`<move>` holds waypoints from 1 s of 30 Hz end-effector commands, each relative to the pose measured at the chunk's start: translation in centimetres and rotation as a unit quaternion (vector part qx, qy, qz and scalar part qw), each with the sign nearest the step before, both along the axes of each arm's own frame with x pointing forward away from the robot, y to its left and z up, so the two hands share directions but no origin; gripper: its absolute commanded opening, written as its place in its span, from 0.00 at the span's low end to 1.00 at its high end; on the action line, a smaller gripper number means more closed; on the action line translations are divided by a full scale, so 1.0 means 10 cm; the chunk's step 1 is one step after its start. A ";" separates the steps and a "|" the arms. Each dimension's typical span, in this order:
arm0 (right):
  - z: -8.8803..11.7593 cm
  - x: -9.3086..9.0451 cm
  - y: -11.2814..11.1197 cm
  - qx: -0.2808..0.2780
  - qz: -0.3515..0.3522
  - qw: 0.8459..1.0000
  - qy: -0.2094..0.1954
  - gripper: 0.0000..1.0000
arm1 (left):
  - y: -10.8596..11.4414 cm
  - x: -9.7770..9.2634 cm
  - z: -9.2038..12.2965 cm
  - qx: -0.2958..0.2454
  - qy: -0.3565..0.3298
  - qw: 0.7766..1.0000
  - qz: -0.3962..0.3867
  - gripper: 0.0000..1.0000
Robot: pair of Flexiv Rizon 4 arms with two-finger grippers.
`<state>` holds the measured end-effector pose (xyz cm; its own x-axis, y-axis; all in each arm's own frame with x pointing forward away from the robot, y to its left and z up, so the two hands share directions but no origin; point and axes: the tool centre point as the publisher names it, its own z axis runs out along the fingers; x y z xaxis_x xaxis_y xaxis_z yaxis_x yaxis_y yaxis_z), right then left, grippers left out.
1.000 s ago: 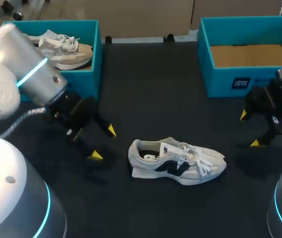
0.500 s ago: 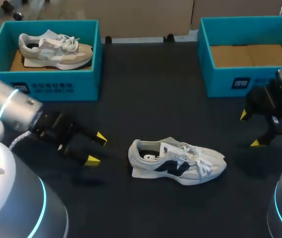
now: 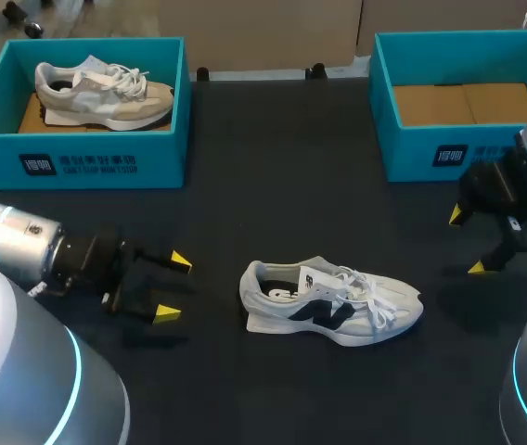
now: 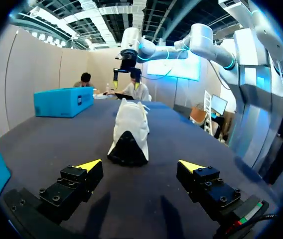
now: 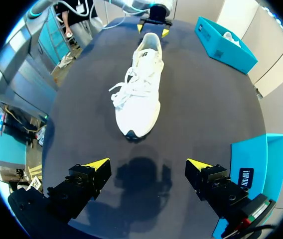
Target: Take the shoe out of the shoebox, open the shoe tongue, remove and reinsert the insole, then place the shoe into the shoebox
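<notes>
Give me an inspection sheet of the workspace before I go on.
Surface: black table, no spill or damage seen.
Job's things: white shoe upright on its sole mid-table, outside both boxes; right shoebox empty.
Clutter: left shoebox holding a second shoe.
Grippers: left gripper open, off the white shoe's heel, not touching; right gripper open, off its toe, not touching.
Cables: nothing seen on the table.
Surroundings: nothing seen reaching over the table.
</notes>
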<state>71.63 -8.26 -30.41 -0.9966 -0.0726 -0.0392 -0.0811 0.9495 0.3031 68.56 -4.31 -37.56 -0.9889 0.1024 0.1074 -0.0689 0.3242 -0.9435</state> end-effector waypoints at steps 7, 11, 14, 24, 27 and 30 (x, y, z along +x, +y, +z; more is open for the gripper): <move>0.00 -0.01 0.00 -0.001 0.000 1.000 -0.001 1.00 | 0.02 0.03 -0.17 -0.028 0.000 0.999 0.017 1.00; 0.00 -0.01 0.00 -0.001 0.000 1.000 -0.001 1.00 | -0.01 0.04 -0.19 -0.036 -0.004 0.999 0.025 1.00; 0.00 -0.01 0.00 -0.001 0.000 1.000 -0.001 1.00 | -0.04 0.05 -0.19 -0.039 -0.007 0.999 0.030 1.00; 0.00 -0.01 0.00 -0.001 0.000 1.000 -0.001 1.00 | -0.30 0.05 -0.23 -0.036 -0.014 0.999 0.038 1.00; 0.00 -0.01 0.00 -0.001 0.000 1.000 -0.001 1.00 | -0.35 0.04 -0.24 -0.037 -0.014 0.999 0.037 1.00; 0.00 -0.01 0.00 -0.001 0.000 1.000 -0.001 1.00 | -0.40 0.03 -0.24 -0.034 -0.001 0.999 0.038 1.00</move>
